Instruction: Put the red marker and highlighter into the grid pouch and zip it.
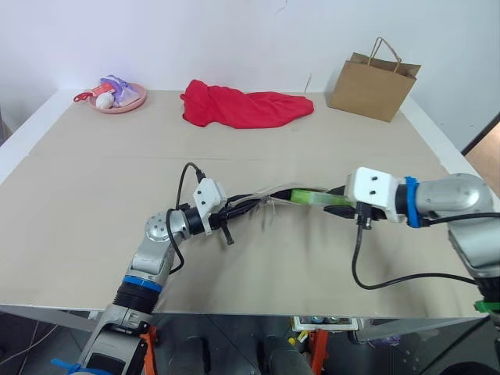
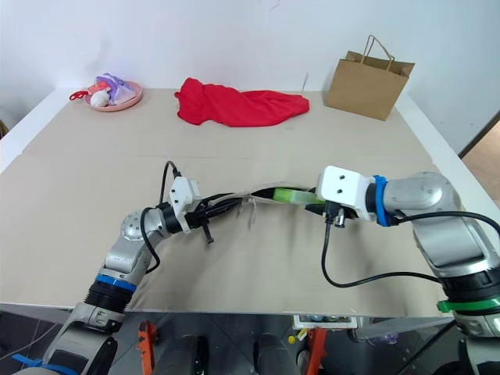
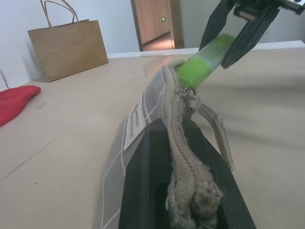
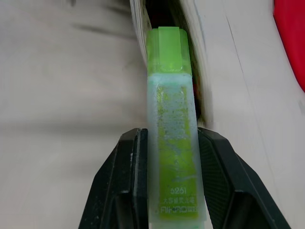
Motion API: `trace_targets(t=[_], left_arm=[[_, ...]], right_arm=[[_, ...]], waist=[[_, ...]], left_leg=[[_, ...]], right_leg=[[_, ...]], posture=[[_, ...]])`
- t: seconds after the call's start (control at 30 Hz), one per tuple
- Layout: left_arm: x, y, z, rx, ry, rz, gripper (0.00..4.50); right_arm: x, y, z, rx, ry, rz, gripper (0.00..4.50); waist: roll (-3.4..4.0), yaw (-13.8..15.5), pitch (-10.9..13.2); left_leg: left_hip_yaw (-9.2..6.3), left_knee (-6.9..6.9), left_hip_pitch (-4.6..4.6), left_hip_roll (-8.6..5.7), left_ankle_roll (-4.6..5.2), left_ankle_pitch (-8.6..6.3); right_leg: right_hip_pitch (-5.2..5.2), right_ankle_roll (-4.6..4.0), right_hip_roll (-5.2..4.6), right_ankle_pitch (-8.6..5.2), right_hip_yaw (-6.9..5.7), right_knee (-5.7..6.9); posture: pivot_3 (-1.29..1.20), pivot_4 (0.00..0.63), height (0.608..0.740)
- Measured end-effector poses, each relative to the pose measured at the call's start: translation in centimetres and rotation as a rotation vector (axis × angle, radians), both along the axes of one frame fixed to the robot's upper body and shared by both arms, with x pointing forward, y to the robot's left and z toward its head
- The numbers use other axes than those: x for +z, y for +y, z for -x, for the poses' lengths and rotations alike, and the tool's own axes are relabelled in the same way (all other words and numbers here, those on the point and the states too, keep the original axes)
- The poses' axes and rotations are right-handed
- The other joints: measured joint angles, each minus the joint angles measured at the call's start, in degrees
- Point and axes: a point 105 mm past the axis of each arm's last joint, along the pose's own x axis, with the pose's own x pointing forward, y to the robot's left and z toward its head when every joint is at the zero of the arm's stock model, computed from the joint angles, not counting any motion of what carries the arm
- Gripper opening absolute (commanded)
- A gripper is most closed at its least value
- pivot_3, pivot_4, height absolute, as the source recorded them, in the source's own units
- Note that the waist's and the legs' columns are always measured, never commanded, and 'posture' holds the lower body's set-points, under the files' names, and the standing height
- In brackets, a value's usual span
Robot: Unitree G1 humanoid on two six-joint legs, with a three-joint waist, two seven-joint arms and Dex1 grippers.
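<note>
Right tool (image 4: 167, 183) pinching the highlighter (image 4: 171, 143), long axis aimed 9 o'clock into the grid pouch (image 3: 143, 109) mouth, left tool (image 1: 234, 207) clamped on its end.

Beige table (image 1: 94, 203), white wall (image 1: 234, 39)

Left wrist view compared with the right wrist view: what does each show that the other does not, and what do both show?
The left wrist view alone shows the brown paper bag, the metal zipper pull and the left gripper shut on the grey grid-lined fabric pouch. The right wrist view alone shows small print on the flat light-green highlighter. Both show the right gripper holding that highlighter, cap at the pouch's opening, and the red cloth.
</note>
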Motion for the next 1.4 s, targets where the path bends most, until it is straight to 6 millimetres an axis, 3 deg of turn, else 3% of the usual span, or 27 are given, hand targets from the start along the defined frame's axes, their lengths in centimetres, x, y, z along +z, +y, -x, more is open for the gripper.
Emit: trace_targets(t=[0.3, 0.4, 0.53, 0.8, 1.13, 1.4], left_arm=[[0.0, 0.0, -0.2, 0.001, 0.003, -0.002, 0.00], [-0.3, 0.2, -0.4, 0.011, 0.012, -0.009, 0.00], [-0.3, 0.5, -0.5, 0.018, 0.012, -0.015, 0.00], [-0.1, 0.9, -0.7, 0.033, 0.007, -0.009, 0.00], [0.8, 0.2, -0.5, 0.010, -0.030, 0.026, 0.00], [0.8, 0.4, -0.6, 0.020, -0.032, 0.030, 0.00]], right_arm=[[-0.6, 3.1, -1.6, 0.145, -0.025, 0.087, 1.13], [-0.8, 5.9, -2.2, 0.245, -0.056, 0.106, 1.13], [-1.1, 6.7, -2.3, 0.269, -0.060, 0.094, 1.13], [-1.2, 7.1, -2.5, 0.256, -0.059, 0.040, 1.13], [0.7, 4.9, -1.8, 0.194, 0.020, -0.045, 1.13], [0.4, 6.0, -2.1, 0.191, 0.003, -0.067, 1.13]], waist=[[0.00, -0.01, 0.00], [0.00, -0.01, 0.00], [0.00, 0.32, 0.00], [-0.01, 0.42, 0.00], [0.00, 0.31, 0.00], [0.00, 0.27, 0.00]], left_leg=[[0.00, -0.01, -0.05, 0.01, 0.00, 0.00], [0.01, 0.00, -0.07, 0.03, 0.00, 0.00], [0.02, 0.02, -0.17, -0.01, 0.00, 0.00], [0.00, 0.02, -0.18, 0.01, 0.00, 0.00], [-0.01, 0.03, -0.17, 0.02, 0.00, 0.00], [-0.02, 0.03, -0.19, 0.02, 0.00, 0.00]], right_leg=[[-0.05, -0.02, 0.01, 0.00, -0.03, 0.00], [-0.07, -0.13, 0.03, 0.05, -0.04, 0.03], [-0.13, -0.38, -0.02, 0.18, -0.06, 0.03], [-0.14, -0.42, 0.00, 0.21, -0.09, 0.03], [-0.14, -0.44, 0.02, 0.22, -0.08, 0.03], [-0.15, -0.43, 0.02, 0.22, -0.09, 0.04]], posture=[[0.00, 0.150, 0.740], [0.00, 0.150, 0.740], [0.00, 0.150, 0.740], [0.00, 0.150, 0.740], [0.00, 0.150, 0.740], [0.00, 0.150, 0.740]])
